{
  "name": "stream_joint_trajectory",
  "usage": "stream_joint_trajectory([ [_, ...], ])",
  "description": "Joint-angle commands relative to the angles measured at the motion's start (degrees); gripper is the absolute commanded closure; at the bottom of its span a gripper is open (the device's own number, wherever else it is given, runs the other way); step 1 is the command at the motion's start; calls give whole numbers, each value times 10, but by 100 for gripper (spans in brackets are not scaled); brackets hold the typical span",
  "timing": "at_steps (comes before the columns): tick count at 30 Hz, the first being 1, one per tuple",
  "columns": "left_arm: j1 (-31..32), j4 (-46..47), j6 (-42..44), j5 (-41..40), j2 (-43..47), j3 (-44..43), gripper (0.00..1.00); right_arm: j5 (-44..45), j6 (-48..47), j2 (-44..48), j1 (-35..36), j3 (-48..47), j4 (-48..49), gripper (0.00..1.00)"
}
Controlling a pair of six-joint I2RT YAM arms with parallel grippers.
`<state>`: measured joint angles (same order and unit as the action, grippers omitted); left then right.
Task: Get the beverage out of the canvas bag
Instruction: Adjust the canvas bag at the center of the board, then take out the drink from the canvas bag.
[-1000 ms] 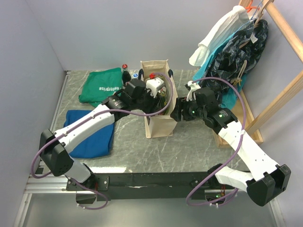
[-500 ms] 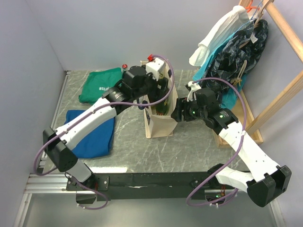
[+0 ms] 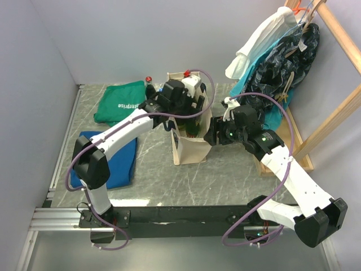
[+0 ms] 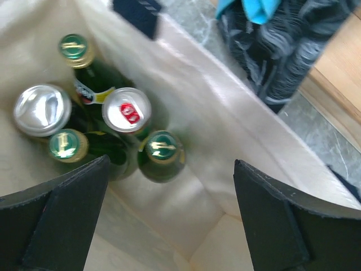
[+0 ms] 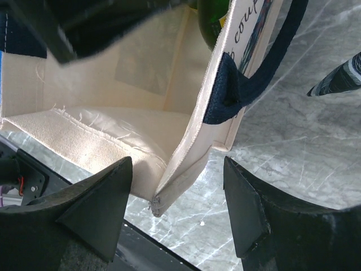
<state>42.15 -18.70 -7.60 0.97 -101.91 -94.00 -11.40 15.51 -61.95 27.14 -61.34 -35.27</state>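
The canvas bag (image 3: 189,150) stands upright mid-table, cream with navy handles (image 5: 255,84). My left gripper (image 3: 190,113) hangs over its mouth, pointing at a slant. In the left wrist view that gripper (image 4: 169,220) is open wide with nothing between its fingers. Below it, on the bag's floor, stand green bottles (image 4: 162,149) with green-gold caps and two silver-topped cans (image 4: 126,110). My right gripper (image 3: 210,134) is at the bag's right side. In its own view the right gripper (image 5: 177,164) is open, straddling the bag's rim (image 5: 169,186) with gaps on both sides.
A green cloth (image 3: 121,101) and a blue cloth (image 3: 110,161) lie left of the bag. A red-capped bottle (image 3: 148,79) stands to the right of the green cloth. Garments (image 3: 282,56) hang on a wooden rack (image 3: 333,113) at the right, close to my right arm.
My left gripper has opened wide. Its arm has moved level above the bag's mouth. The right arm and the bag have stayed put.
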Motion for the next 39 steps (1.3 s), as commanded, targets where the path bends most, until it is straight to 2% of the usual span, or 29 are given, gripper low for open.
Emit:
stream_joint_trajectory([
  [1, -18, 18, -18, 25, -4, -28, 4, 3, -9, 13, 3, 9, -10, 28],
  [10, -33, -22, -24, 74, -58, -91, 4, 7, -7, 8, 4, 8, -7, 28],
  [15, -33, -31, -23, 87, -67, -95, 1, 8, -8, 4, 3, 7, -7, 28],
  [27, -33, -60, -24, 80, -96, -127, 11, 16, -3, 3, 4, 4, -4, 29],
  [39, -33, -71, -27, 71, -114, -128, 9, 16, 0, 6, 4, 2, -4, 29],
])
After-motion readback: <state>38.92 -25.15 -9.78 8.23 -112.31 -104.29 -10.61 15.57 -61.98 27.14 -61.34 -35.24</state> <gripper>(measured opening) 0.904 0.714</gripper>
